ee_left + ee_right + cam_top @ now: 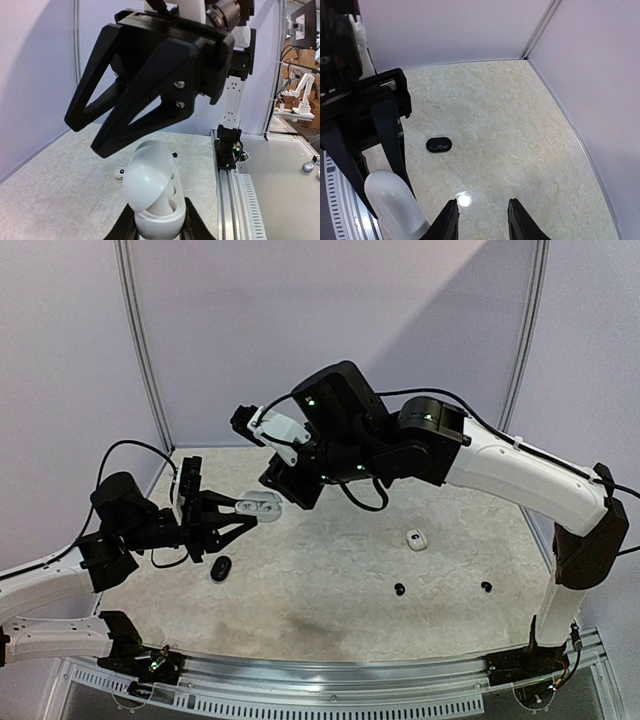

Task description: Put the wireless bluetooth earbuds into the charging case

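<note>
While the right arm (500, 465) arches high over the marbled worktop (330, 575), right fingers (448, 221) slightly apart, the left fingers (197, 229) clamp a glossy white pebble-shaped charging case (150, 185) aloft, lid open, long axis aimed at the right arm. Two tiny rounded black earbuds (399, 588) lie apart on the worktop.

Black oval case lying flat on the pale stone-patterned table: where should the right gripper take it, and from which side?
Probably across its narrow width at mid-length, coming straight down from above. The black oval case lies flat and low on the table, so only its rounded long edges offer purchase, and bare surface surrounds it. The right gripper is open.
</note>
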Tool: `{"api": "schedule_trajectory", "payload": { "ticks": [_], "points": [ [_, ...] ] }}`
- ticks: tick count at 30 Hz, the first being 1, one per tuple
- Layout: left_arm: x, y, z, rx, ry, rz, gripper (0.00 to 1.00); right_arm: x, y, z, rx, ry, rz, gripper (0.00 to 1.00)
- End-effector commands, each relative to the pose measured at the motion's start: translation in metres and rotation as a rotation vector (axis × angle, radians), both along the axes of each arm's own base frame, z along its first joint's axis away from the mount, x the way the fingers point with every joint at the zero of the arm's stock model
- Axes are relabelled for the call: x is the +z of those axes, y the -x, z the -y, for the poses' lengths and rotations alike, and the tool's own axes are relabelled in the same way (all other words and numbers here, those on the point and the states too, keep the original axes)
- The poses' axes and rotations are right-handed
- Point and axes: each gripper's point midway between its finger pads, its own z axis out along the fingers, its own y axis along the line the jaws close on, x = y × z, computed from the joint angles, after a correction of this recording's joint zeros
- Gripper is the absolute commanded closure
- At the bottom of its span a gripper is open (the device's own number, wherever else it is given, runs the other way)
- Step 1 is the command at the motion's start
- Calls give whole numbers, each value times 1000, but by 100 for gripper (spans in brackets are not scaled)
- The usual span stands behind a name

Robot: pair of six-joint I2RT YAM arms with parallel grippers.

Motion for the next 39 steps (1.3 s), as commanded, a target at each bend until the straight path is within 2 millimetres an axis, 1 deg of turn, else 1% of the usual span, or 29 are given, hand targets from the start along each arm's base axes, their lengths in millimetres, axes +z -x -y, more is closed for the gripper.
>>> {"api": "schedule_trajectory", "payload": {
  "ticks": [1,2,3,5,8,11,14,17,23,26,30,36,39],
  "points": [
    [14,1,-2,2,47,-17,100,38,11,34,27,-33,7,60],
    [14,1,-3,5,47,-14,100,40,22,33,92,-44,-10,55],
    [14,1,-3,5,47,-12,100,45,31,35,133,-67,-18,50],
    [13,2,-1,-9,41,-5,100,50,39,35,167,-98,-28,43],
    [13,4,0,-21,33,4,100,55,52,29,242,-132,-57,36],
    [13,4,0,-20,27,7,100,50,62,21,293,-114,-53,32],
    [14,4,-1,-15,29,10,100,40,66,14,310,-60,-28,31],
    [14,3,-1,-15,27,17,100,24,60,9,291,-4,-19,31],
    [13,6,0,-26,21,37,100,21,44,1,236,25,32,33],
    [14,6,0,-27,21,44,100,12,40,0,227,58,37,36],
    [14,6,0,-28,19,52,100,5,35,-2,211,83,45,40],
    [12,10,1,-49,10,72,100,6,28,-1,181,95,60,43],
    [13,13,2,-61,6,98,100,2,24,0,167,107,50,44]
  ]
}}
